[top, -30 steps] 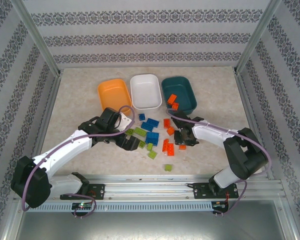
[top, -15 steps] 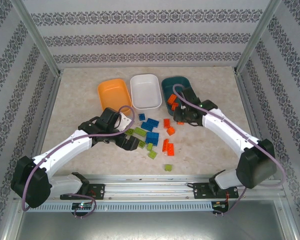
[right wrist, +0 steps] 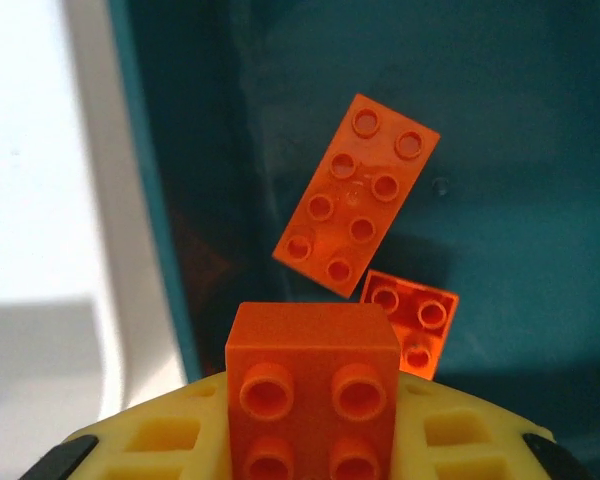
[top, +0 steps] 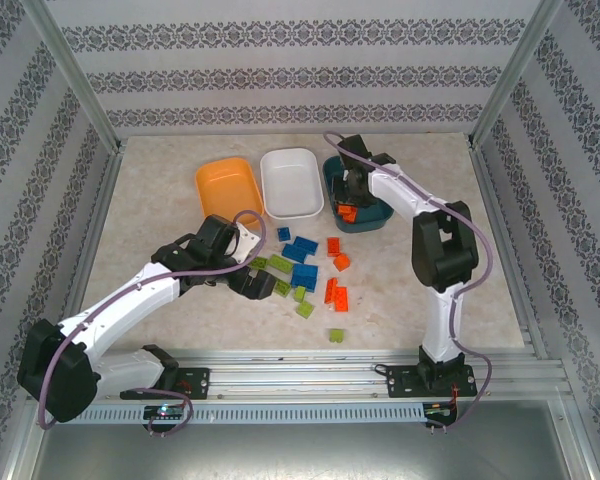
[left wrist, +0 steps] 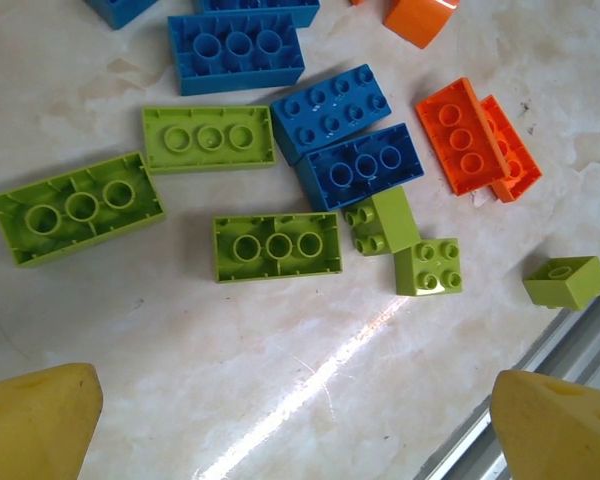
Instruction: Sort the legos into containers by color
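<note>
Top cam: your R gripper (top: 352, 196) is out over the left end of the teal tub (top: 378, 216), arm stretched fwd. L gripper (top: 257, 284) hovers well up at the left edge of the loose legos (top: 305, 268) mid-table. So L is the nearer arm for the pile, and R is well apart from it. Orange tub (top: 227, 187) and white tub (top: 291, 182) line up to the left of the teal one.

L wrist cam: jaws wide open, nothing held, yellow fingertips (left wrist: 40, 420) in the bottom corners. The closest piece is a green brick (left wrist: 277, 246), straight ahead of the gap and flat on the table. Its long axis runs across the frame, parallel to the finger line. I reckon you'd need a wrist turn to pinch its short side.

R wrist cam: jaws are clamped on an orange brick (right wrist: 313, 385), studs facing cam, pads (right wrist: 170, 440) on both flanks. Beyond it is the teal tub floor w/ two orange-red bricks (right wrist: 357, 195) lying in it. The held brick hangs just inside the teal wall, and the white tub is just beside it on the frame's left. IMO the drop is fine from here, but bias away from that wall before you open.
</note>
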